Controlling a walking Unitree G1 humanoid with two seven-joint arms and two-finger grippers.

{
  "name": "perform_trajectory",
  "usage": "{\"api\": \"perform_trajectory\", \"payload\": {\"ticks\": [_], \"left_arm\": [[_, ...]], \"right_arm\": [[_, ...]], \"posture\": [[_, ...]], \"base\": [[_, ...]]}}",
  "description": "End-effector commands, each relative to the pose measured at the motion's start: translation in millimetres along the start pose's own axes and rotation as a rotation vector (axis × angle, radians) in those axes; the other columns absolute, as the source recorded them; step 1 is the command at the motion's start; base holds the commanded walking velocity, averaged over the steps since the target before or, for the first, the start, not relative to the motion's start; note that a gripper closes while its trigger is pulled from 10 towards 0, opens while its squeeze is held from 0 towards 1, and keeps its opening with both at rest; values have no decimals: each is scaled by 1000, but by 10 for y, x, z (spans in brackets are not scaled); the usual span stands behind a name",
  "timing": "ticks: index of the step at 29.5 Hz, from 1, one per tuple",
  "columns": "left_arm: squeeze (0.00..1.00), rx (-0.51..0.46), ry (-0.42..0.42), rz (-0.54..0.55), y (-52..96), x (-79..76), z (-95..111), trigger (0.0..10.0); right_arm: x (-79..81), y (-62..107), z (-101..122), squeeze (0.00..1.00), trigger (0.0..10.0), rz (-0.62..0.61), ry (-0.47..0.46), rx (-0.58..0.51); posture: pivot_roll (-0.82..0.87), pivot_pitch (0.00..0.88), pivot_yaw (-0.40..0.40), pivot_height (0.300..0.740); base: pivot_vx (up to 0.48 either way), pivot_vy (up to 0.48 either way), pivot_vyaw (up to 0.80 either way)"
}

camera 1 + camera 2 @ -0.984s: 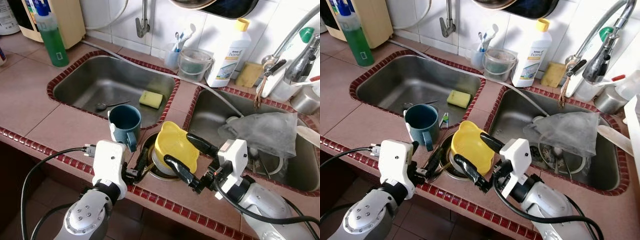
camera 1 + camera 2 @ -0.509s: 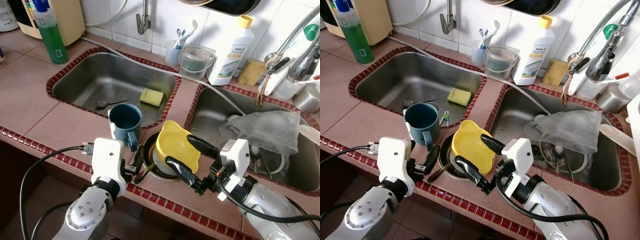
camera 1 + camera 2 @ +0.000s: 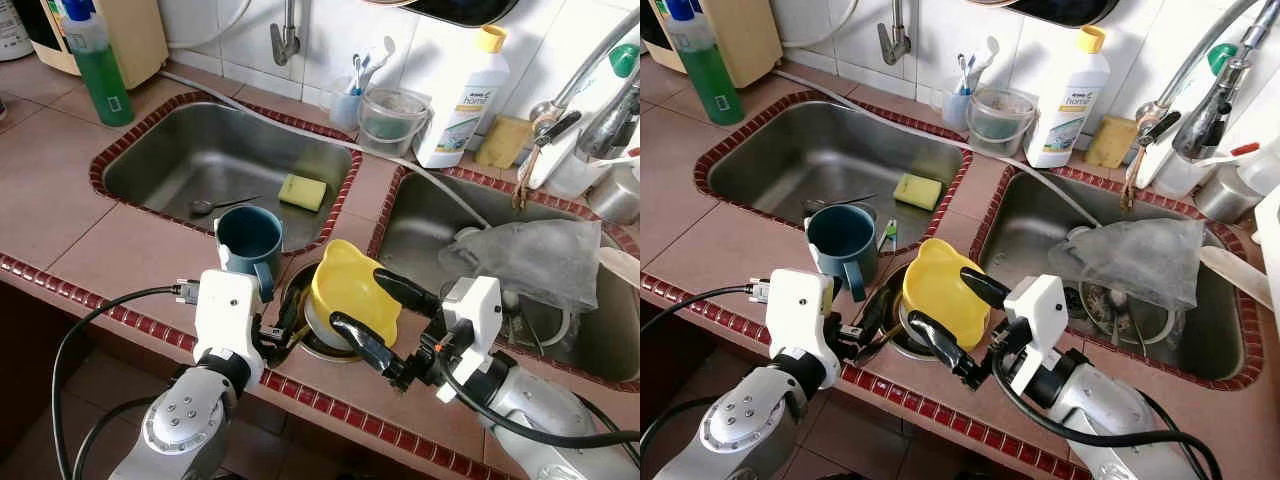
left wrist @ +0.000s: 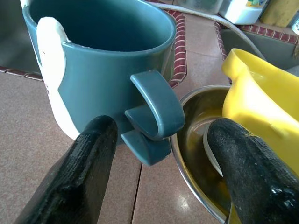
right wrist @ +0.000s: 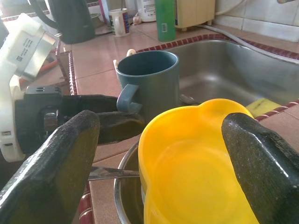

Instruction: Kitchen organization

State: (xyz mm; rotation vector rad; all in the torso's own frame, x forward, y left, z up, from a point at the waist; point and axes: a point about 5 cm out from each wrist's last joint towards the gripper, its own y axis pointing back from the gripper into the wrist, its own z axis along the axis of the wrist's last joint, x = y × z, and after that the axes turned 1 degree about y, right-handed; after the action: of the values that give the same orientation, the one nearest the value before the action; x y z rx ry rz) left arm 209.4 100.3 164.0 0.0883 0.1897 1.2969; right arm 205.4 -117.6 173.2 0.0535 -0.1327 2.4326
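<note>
- While the tiled pink table runs along the lower half of the frame, its red-trimmed front edge lies right under both arms, leaving only a narrow strip of tile between edge and sinks.
- Left gripper, fingers spread, stands at lower centre; the handle of the dark teal ceramic mug sits between its fingers, not visibly touched.
- That mug stands upright on the strip of table between the left steel sink and a round steel bowl, just beside the bowl.
- Right gripper, fingers wide apart, brackets the yellow plastic lobed bowl, which leans tilted in the steel bowl; whether the fingers touch it cannot be told.
- A metal utensil lies in the steel bowl under the yellow one.
- Open room is tight at centre: mug, steel bowl, yellow bowl and both grippers crowd together.
- In the left sink lie a yellow sponge and a spoon.
- The right steel sink holds a grey translucent plastic bag draped over dishes.
- Along the upper frame stand a green soap bottle, a white cleaner bottle, a clear tub and a cup of toothbrushes; a grey hose crosses between the sinks.
</note>
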Motion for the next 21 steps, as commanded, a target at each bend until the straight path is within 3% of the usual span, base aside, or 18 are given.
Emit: {"api": "perform_trajectory", "payload": {"ticks": [1,21], "left_arm": [[0,17,0,-2,-20,-30,-12,10000],[0,17,-5,118,-85,75,6,10000]], "right_arm": [[8,37,53,0,10000,-8,18,-6],[13,36,64,0,10000,-12,17,-8]], "posture": [[-31,163,-84,740],[-40,150,-86,740]], "base": [[0,0,0],[0,0,0]]}}
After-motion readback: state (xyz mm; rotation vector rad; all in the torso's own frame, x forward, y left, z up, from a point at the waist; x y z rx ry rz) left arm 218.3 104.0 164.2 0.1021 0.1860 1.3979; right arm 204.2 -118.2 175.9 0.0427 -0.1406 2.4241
